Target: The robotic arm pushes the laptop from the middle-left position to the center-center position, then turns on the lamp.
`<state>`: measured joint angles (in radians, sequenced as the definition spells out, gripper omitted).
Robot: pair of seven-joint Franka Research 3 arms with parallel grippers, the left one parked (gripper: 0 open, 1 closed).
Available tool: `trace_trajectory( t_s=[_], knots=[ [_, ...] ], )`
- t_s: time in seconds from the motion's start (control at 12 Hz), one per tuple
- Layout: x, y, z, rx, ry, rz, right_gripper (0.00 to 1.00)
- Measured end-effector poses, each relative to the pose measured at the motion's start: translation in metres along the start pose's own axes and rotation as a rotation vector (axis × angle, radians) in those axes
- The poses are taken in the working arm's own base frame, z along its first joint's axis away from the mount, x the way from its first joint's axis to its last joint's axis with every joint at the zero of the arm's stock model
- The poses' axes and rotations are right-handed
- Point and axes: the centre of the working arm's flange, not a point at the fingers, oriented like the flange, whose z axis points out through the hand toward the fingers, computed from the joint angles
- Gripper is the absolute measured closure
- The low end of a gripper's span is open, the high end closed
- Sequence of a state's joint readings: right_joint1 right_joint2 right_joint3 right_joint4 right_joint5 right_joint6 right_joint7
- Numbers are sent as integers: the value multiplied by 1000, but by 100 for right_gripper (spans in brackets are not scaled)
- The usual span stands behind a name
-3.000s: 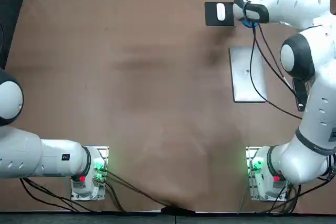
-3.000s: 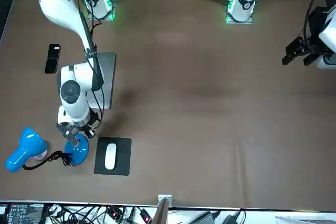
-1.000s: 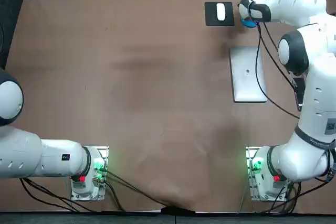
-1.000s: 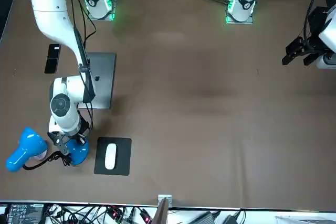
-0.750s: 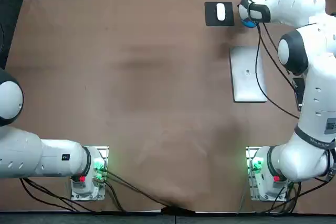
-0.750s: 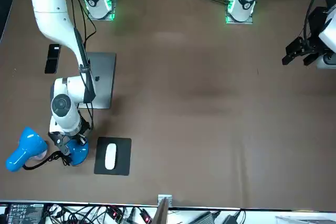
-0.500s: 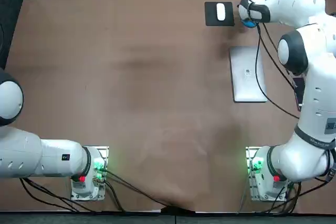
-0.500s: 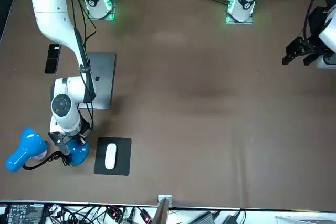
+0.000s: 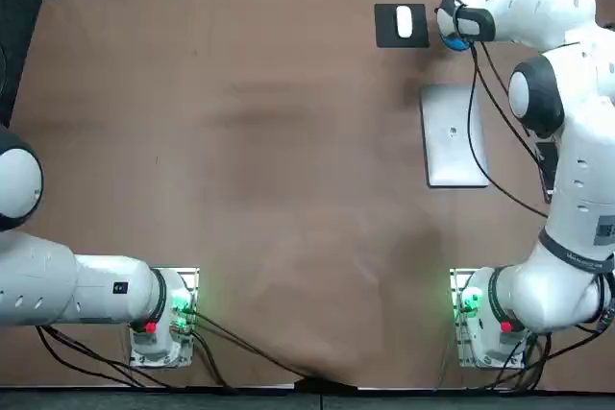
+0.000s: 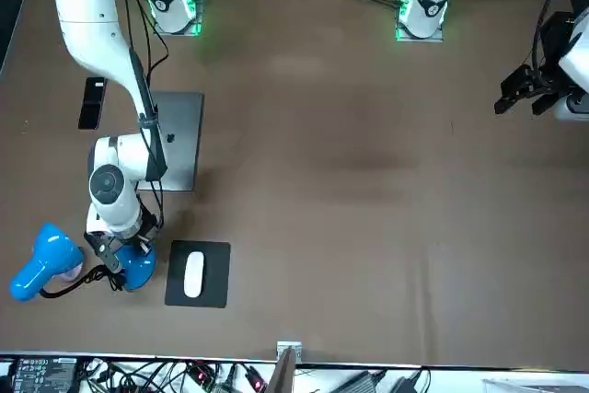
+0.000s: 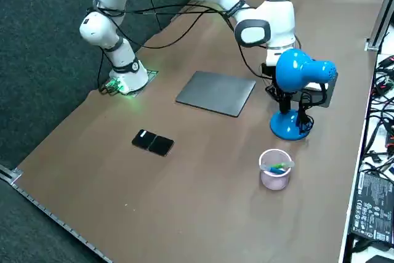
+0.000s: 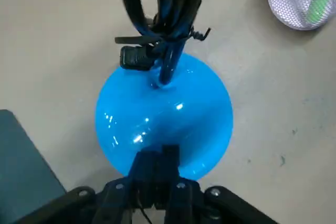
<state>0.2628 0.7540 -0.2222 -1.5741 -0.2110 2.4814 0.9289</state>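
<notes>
We see the right gripper (image 12: pixel 156 157) lowered onto the round blue base of the lamp (image 12: pixel 164 111), its fingers pressed together and touching the base's edge. The lamp stands at the far right of the desk (image 9: pixel 269 141), just beside the mouse pad (image 9: pixel 386 36) that carries a mouse (image 9: pixel 404 20). The closed laptop (image 9: pixel 454 136) lies flat nearer the robot, apart from the lamp, with a phone (image 10: pixel 92 101) on its right. A cup (image 11: pixel 274 169) sits near the lamp.

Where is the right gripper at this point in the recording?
Front view: the right gripper is at the left, fingers shut, at the blue lamp base, beside the mouse pad and near the laptop.
</notes>
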Motion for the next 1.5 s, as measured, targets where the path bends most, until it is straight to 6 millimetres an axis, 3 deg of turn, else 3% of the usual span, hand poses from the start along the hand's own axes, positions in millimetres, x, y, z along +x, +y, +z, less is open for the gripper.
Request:
trace_trajectory(
  t_s=[1.5],
  knots=[
    [16,13,1,62,-46,121,98]
  ],
)
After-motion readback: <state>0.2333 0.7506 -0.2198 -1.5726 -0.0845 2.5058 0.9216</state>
